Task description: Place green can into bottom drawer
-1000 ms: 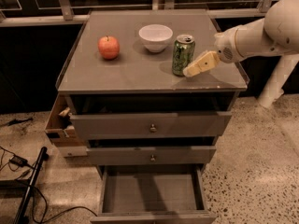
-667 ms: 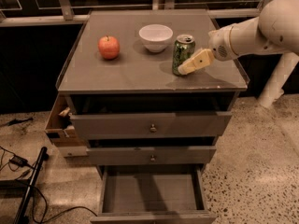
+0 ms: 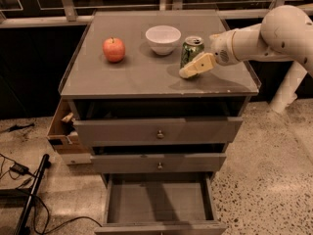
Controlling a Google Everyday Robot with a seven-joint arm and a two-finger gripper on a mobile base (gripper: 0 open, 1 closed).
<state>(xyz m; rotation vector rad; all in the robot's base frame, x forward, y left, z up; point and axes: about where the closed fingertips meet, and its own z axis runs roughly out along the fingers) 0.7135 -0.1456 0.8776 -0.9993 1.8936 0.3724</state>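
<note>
The green can [image 3: 192, 49] stands upright on the right part of the desk [image 3: 142, 80], just right of the white bowl [image 3: 163, 38]. The tool [image 3: 191, 67] comes in from the right and overlaps the can's lower front; it is released. Below, the bottom drawer [image 3: 156, 204] is pulled open.
</note>
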